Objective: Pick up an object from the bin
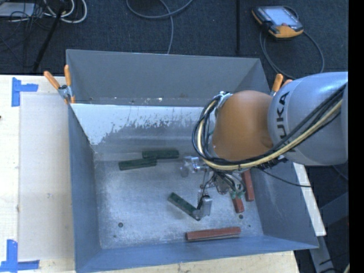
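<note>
My gripper [203, 205] is low over the bin floor, right of the middle, below the orange wrist cover. It is at the right end of a dark green bar [181, 202] that lies slanted on the floor. I cannot tell whether it touches the bar. Two reddish-brown sticks [248, 187] lie just right of the gripper, against the right wall and partly hidden by the cables.
Two more dark green bars [137, 164] [161, 154] lie end to end at the back left of the floor. A long reddish-brown bar [213, 234] lies along the front wall. A small grey metal part of my gripper's mount sticks out near the middle. The arm and cables cover the right side.
</note>
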